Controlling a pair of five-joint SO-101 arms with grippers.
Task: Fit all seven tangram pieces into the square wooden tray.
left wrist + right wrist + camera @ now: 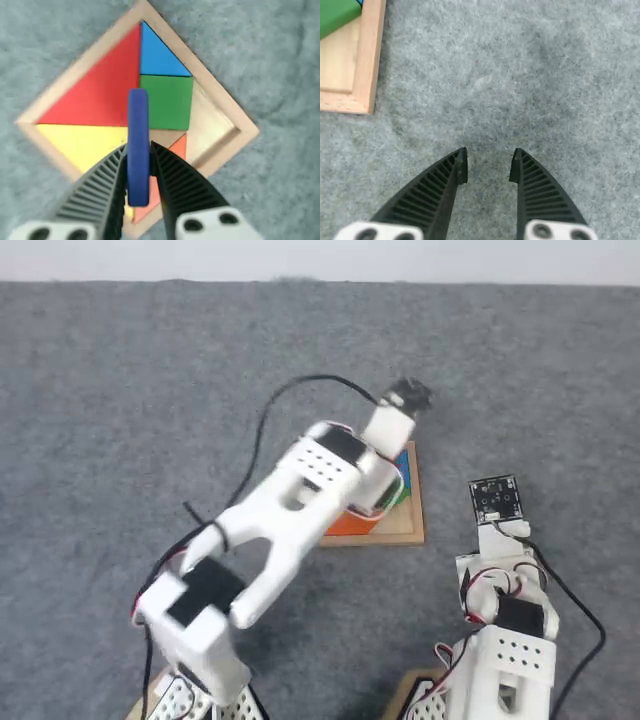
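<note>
The square wooden tray [235, 142], right of the bench's [520, 75] middle, holds a red triangle [100, 85], yellow triangle [82, 142], blue triangle [157, 52], green square [167, 102] and orange parallelogram [177, 150]. By count, two pieces remain. The left gripper [138, 150] pinches one, a dark blue piece [138, 115], edgewise above the tray. The right gripper's [487, 167] fingers are spread beside a tray corner.

Centre of frame: the left gripper [137, 147], its black ribbed jaws closed on a dark blue flat wooden piece [138, 115] held on edge above the square wooden tray [220, 100], which is seen corner-on. In the tray lie a large red triangle [100, 90], a large yellow triangle [82, 142], a small light-blue triangle [157, 55] and a green square [167, 102]. An orange piece [179, 149] is partly hidden by a jaw. Bare tray floor [210, 125] adjoins the green square. Grey felt worktop [270, 50] surrounds the tray.
</note>
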